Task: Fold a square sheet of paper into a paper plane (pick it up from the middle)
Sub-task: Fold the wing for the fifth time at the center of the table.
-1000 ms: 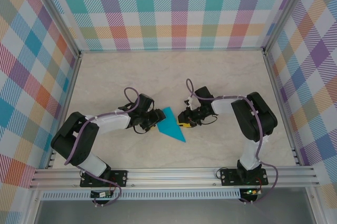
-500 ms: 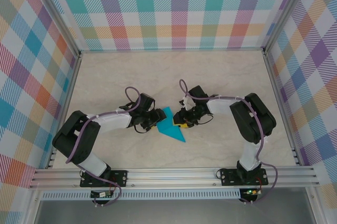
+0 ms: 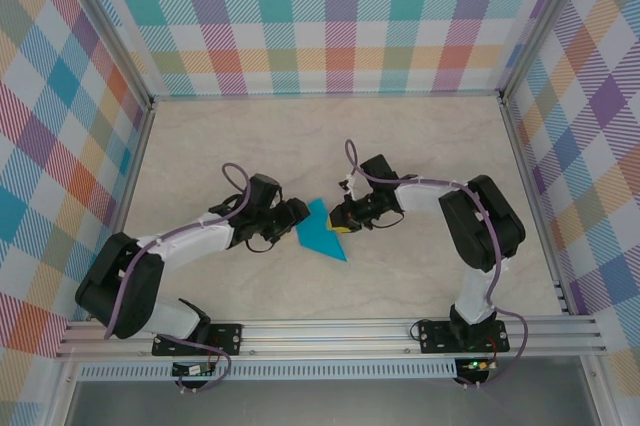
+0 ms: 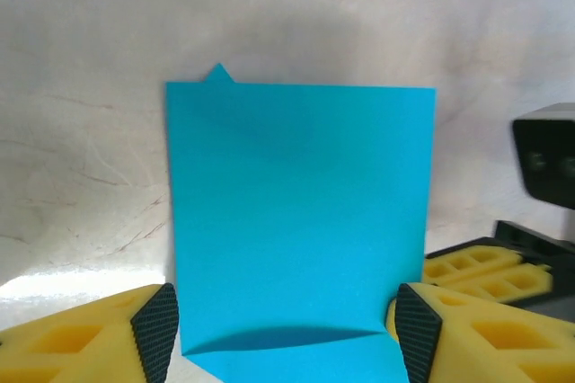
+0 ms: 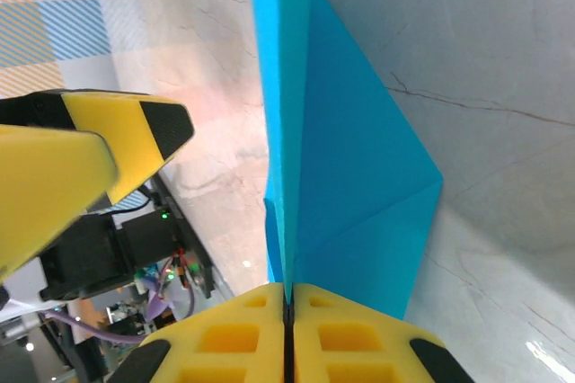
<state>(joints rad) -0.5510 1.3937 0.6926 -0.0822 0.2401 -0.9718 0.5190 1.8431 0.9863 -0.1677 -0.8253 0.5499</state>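
The square sheet of paper (image 3: 321, 232), teal-blue and folded into a pointed shape, lies on the table between both arms. My right gripper (image 3: 341, 222) is shut on it. In the right wrist view the jaws (image 5: 287, 298) pinch a raised flap of the sheet (image 5: 359, 176), which stands on edge while the rest lies flat. My left gripper (image 3: 297, 218) is open at the sheet's left side. In the left wrist view its black pads (image 4: 154, 329) straddle the near end of the sheet (image 4: 301, 212), where one layer lifts slightly off the one below.
The marble-patterned table (image 3: 300, 146) is walled by checked panels with metal posts (image 3: 140, 106). A metal rail (image 3: 330, 334) carrying both arm bases runs along the near edge. The two grippers are close together, with the right gripper's yellow fingers (image 4: 476, 262) beside the left one's.
My right gripper has moved in to the paper's right edge and shut on a flap of it. The left arm has risen a little, its jaws slightly wider.
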